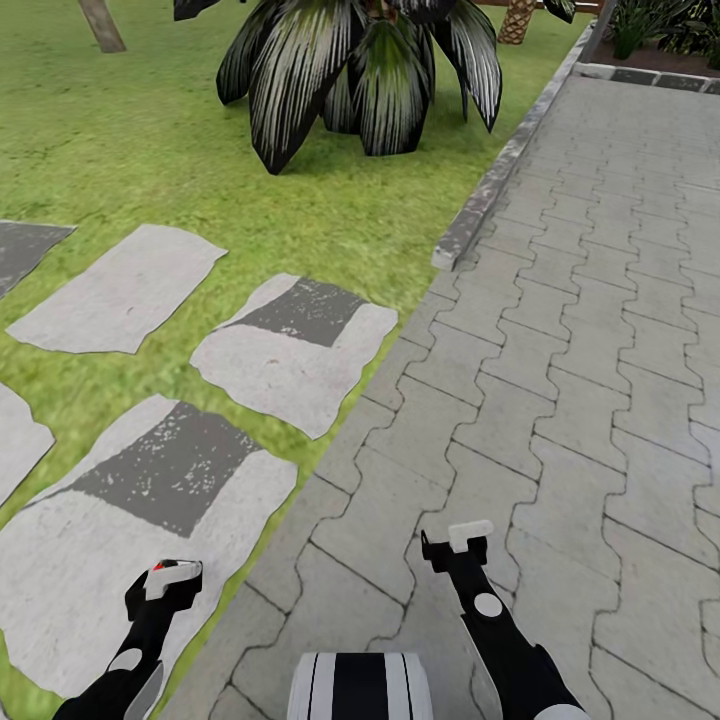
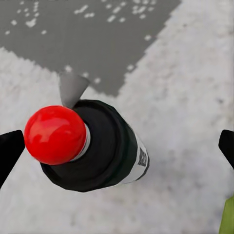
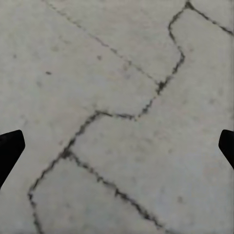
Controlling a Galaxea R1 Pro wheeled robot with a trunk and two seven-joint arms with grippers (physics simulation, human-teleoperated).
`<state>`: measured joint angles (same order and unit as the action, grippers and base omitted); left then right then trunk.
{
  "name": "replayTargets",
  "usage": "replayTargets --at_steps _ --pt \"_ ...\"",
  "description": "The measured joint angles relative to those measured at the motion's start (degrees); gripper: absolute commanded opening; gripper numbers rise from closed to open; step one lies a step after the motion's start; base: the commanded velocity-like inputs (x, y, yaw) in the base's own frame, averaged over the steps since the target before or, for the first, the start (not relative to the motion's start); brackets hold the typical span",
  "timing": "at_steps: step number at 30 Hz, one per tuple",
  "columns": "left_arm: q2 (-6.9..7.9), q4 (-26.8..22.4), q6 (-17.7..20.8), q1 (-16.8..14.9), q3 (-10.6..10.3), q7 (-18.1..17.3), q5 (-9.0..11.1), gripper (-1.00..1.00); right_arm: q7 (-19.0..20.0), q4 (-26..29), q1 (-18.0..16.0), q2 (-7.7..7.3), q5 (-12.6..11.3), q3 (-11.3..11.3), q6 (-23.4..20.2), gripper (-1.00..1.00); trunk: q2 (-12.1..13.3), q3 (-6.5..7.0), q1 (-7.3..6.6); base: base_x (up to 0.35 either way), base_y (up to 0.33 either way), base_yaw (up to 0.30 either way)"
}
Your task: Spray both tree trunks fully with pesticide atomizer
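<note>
left wrist view: pesticide atomizer point(image 2: 95, 146) between left pincer point(image 2: 117, 148) fingers, over slab point(image 2: 185, 97).

Big striped-leaf palm point(image 1: 365, 75) sits way out ahead on the lawn point(image 1: 130, 130), leaves drooping onto the grass. A grey stone curb point(image 1: 505, 160) runs along the lawn edge beside it. Far corner has a dark planting bed point(image 1: 665, 45), and a scaly palm stem point(image 1: 518, 20) pokes up behind.
</note>
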<state>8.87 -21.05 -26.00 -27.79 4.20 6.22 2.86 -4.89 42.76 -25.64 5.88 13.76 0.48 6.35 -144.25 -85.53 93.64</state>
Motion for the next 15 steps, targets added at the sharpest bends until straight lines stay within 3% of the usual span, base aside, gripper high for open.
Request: replayTargets --at_steps 15 --pt "0.09 -0.1 0.0 0.0 0.1 0.0 0.3 1.00 0.0 0.0 0.0 0.00 0.0 0.0 0.0 1.00 0.0 0.00 0.00 0.001 0.009 0.000"
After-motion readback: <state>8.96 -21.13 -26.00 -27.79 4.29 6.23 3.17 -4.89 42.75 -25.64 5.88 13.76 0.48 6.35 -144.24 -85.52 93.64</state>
